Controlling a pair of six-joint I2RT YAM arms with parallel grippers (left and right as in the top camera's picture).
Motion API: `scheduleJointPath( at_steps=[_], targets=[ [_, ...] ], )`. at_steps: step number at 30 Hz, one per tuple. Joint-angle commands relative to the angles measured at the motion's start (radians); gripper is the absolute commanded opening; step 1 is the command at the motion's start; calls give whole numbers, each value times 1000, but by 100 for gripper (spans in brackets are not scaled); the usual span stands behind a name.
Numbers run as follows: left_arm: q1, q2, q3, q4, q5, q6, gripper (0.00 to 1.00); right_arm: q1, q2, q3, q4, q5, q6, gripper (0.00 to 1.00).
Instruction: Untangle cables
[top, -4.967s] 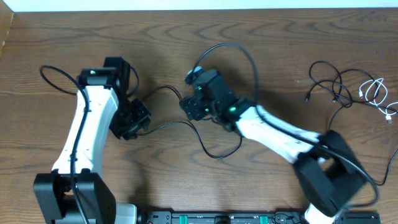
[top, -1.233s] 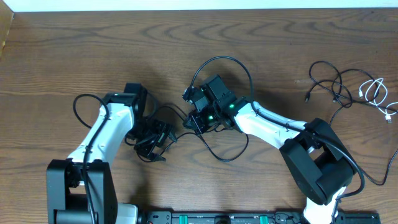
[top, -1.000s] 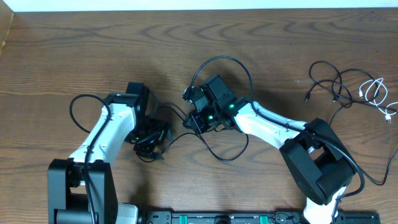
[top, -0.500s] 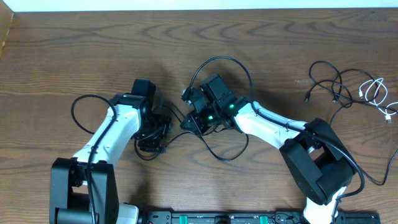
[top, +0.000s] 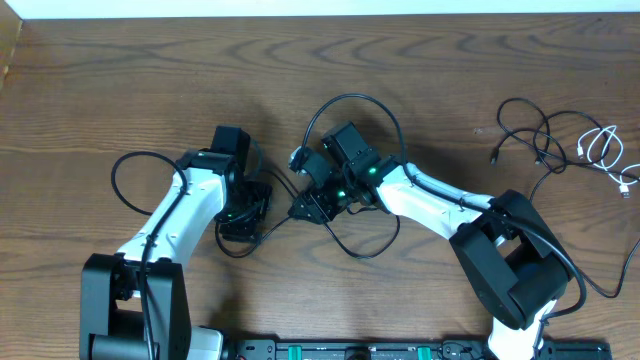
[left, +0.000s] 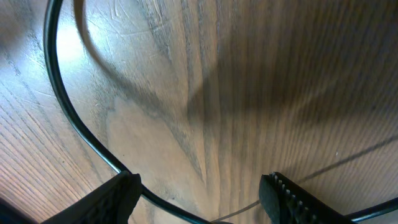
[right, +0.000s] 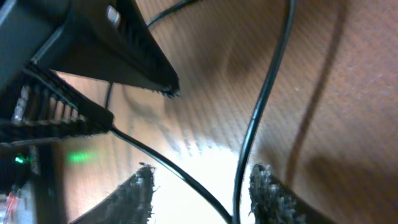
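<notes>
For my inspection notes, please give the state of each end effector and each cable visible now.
Middle black cable: slack, lying in loops.
Left end effector: open, that cable between its fingers.
Right end effector: open, that cable between its fingers.
Far-right black cable: loosely looped, untouched.
White cable: coiled, untouched.

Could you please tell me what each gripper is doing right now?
Left gripper: open, holding nothing.
Right gripper: open, black cable between its fingers, ungripped.
</notes>
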Motion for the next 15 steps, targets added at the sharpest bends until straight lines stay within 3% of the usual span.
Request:
scheduleJointPath(
  at_steps=[1, 3, 7, 15],
  targets=[
    [-2, 5, -11, -5, -29, -13, 67, 7, 13, -1, -2, 99, -56, 56],
    [-2, 5, -11, -6, -29, -13, 67, 14, 15, -1, -3, 139, -60, 63],
    [-2, 5, -11, -6, -29, -13, 67, 47, 27, -1, -28, 149, -111, 65],
    [-2, 5, -11, -5, -29, -4, 67, 119, 59, -1, -51, 267, -119, 56]
  ],
)
